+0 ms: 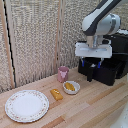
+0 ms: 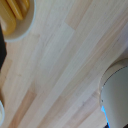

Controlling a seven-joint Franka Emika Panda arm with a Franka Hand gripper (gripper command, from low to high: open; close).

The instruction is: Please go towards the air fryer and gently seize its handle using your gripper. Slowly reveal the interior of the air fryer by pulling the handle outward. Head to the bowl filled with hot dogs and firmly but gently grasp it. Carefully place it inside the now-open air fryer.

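The black air fryer (image 1: 114, 59) stands at the exterior view's right, with its front drawer (image 1: 102, 73) set forward of the body. A short black handle (image 1: 90, 76) sticks out of the drawer front. My gripper (image 1: 90, 64) hangs just above the handle, in front of the drawer. Its blue-tipped fingers (image 1: 99, 64) are spread wide, open, with nothing between them. The small white bowl (image 1: 71, 87) with yellow-orange hot dogs (image 1: 70, 86) sits on the wooden table, below the gripper and toward the exterior view's left. In the wrist view the bowl (image 2: 21, 29) and hot dogs (image 2: 14, 11) show at one corner.
A pink cup (image 1: 62, 73) stands just behind the bowl. An orange-yellow block (image 1: 56, 94) lies beside the bowl. A large patterned plate (image 1: 27, 105) is at the exterior view's left. A woven screen (image 1: 35, 35) backs the table. A blurred white rounded shape (image 2: 117, 95) fills one wrist-view corner.
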